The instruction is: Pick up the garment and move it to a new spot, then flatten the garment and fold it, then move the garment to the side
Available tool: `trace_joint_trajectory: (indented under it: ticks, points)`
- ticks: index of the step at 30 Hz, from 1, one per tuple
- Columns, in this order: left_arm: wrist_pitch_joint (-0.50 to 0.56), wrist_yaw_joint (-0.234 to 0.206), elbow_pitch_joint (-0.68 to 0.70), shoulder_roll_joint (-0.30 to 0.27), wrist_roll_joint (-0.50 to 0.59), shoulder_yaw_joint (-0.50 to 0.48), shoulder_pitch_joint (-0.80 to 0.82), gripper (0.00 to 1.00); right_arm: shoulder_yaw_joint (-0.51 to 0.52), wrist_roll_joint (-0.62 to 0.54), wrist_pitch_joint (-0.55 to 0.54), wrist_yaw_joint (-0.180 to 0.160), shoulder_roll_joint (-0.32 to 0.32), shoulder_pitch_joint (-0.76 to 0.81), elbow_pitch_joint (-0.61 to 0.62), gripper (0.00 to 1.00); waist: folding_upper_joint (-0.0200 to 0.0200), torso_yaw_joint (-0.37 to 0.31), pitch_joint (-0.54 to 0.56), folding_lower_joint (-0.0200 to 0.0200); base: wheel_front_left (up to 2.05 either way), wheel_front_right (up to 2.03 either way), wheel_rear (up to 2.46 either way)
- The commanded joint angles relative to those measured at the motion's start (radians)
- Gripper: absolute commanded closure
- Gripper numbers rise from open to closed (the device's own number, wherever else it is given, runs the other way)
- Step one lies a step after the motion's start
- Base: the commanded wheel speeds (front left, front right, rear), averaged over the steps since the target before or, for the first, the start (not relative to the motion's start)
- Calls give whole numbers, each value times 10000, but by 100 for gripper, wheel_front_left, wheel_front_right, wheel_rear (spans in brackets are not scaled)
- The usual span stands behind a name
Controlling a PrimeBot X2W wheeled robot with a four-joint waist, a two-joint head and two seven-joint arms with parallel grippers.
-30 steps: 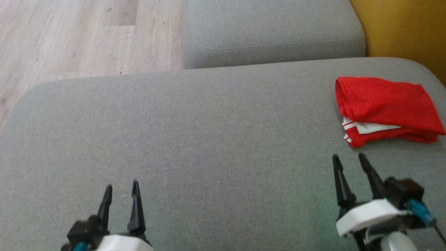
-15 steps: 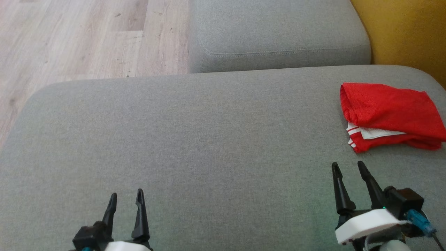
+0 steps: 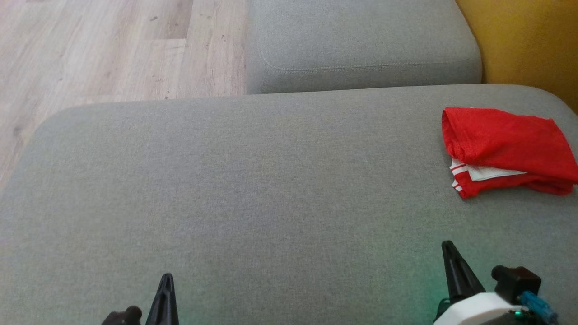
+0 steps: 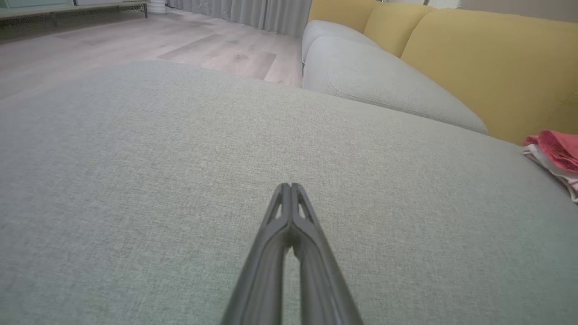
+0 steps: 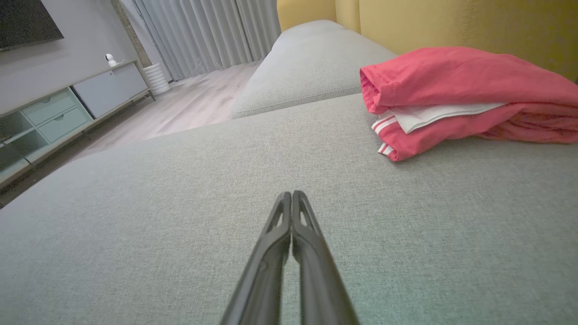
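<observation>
The red garment (image 3: pixel 508 146) lies folded in a thick bundle at the right end of the grey seat cushion (image 3: pixel 271 189), close to the yellow backrest (image 3: pixel 528 40). A white layer with red stripes peeks out between its folds on the left side. In the head view its right corner is cut off by the picture's edge, and what kind of garment it is cannot be made out from the bundle. The right gripper (image 3: pixel 448 246) is near the garment but apart from it, over bare cushion, fingers pressed together with nothing between them; its body is cropped at the bottom edge. The left gripper (image 3: pixel 166 277), well apart to the left, is likewise pressed together and empty, mostly cut off below. Whether either tip touches the fabric cannot be told. Beyond lie a second grey cushion (image 3: pixel 361 40) and a wooden floor (image 3: pixel 113 45)
</observation>
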State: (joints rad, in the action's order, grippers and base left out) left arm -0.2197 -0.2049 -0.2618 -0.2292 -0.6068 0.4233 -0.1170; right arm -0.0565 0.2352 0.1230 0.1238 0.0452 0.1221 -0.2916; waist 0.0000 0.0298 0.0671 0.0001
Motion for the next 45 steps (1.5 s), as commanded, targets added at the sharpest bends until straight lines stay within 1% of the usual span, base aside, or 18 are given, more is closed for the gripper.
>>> trace_joint_trajectory:
  ticks: [1, 45]
  points:
    - [56, 89, 289, 10, -242, -224, 411, 100, 49, 348, -58, 5, 23, -423, 357, 100, 0, -6, -11, 0, 0, 0, 0]
    - [1193, 1274, 221, 608, -3817, -2025, 1082, 100, 527, 5280, -795, 28, 122, -1096, 396, 100, 0, -111, -260, 0, 0, 0, 0]
